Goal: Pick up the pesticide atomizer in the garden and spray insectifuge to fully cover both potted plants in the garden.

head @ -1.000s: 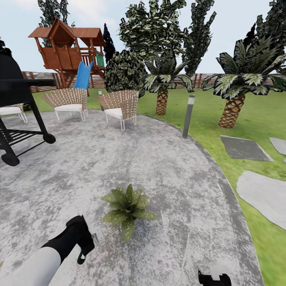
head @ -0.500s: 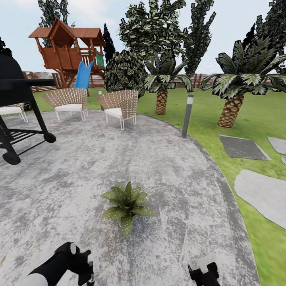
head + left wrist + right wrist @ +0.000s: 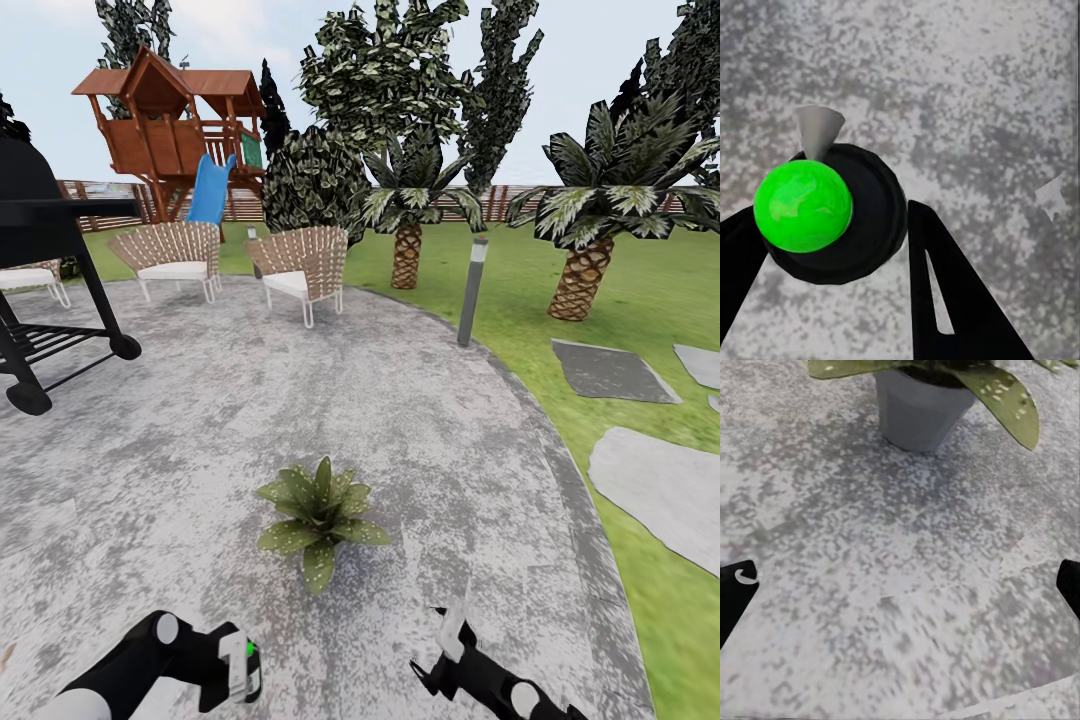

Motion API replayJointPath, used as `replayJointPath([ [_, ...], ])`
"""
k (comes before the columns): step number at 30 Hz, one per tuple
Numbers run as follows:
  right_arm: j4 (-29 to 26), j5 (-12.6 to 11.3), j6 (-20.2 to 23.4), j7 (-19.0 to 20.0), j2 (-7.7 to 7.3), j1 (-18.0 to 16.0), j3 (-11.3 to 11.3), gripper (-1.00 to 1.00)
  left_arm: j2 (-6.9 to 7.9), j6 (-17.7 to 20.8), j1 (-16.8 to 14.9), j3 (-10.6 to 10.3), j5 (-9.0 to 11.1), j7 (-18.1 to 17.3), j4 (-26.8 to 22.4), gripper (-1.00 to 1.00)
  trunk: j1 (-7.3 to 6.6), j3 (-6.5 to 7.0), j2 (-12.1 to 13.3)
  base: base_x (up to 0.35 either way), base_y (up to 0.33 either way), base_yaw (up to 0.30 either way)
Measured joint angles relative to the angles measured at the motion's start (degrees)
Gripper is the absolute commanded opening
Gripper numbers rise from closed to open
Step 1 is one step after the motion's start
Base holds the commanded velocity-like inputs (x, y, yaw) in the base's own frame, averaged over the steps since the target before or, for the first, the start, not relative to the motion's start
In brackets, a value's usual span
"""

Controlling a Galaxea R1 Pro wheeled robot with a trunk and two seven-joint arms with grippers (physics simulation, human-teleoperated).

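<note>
left gripper (image 3: 832,247) clamps the pesticide atomizer (image 3: 825,214); right gripper (image 3: 900,585) spread wide near the potted plant (image 3: 318,517) on the patio (image 3: 200,430).

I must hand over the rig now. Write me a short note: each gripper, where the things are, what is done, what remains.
Left gripper: shut on the pesticide atomizer, low over the paved patio.
Right gripper: open, empty, pointing toward the potted plant.
The plant stands in its grey pot on the patio, in front of both arms.
Done: atomizer picked up.
Left: spray this plant fully, then find and spray the second one. No spray coverage can be judged here.
</note>
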Motion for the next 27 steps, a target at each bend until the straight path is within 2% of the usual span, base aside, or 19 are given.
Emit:
replayJointPath([
  [1,-1.32,1.83,0.04,2.22,0.04,-0.02,-0.05,1.00,-0.10,-0.12,-0.01,0.07,-0.01,-0.12,0.06,-1.00,0.00,0.00,0.00,0.000,0.000,0.000],
  [5,-3.86,3.01,0.10,6.85,0.07,-0.02,-0.17,1.00,-0.44,-2.05,-0.02,0.14,1.17,-0.20,0.23,-1.00,0.00,0.00,0.00,0.000,0.000,0.000],
  [11,-4.51,3.46,0.11,7.77,0.33,-0.02,-0.15,1.00,-0.87,-4.48,0.01,-0.03,2.23,-0.23,0.36,-1.00,0.00,0.00,0.00,0.000,0.000,0.000],
  [12,-4.53,3.47,0.11,8.15,0.42,-0.02,-0.15,-1.00,-1.12,-4.58,0.04,-0.09,2.26,-0.25,0.36,-1.00,0.00,0.00,0.00,0.000,0.000,0.000],
  [17,-6.32,3.42,0.17,13.45,0.52,-0.02,-0.20,-1.00,-2.53,-4.58,0.07,-0.41,1.94,-0.28,0.37,-1.00,0.00,0.00,0.00,0.000,0.000,0.000],
  [22,-7.36,3.42,0.21,17.16,1.03,-0.01,-0.16,-1.00,-3.46,-4.48,0.07,-1.83,1.79,-0.29,0.37,-1.00,0.00,0.00,0.00,0.000,0.000,0.000],
  [27,-7.48,3.47,0.20,18.08,2.33,-0.01,-0.14,-1.00,-4.50,-4.36,0.07,-5.15,1.77,-0.28,0.37,-1.00,0.00,0.00,0.00,0.000,0.000,0.000],
])
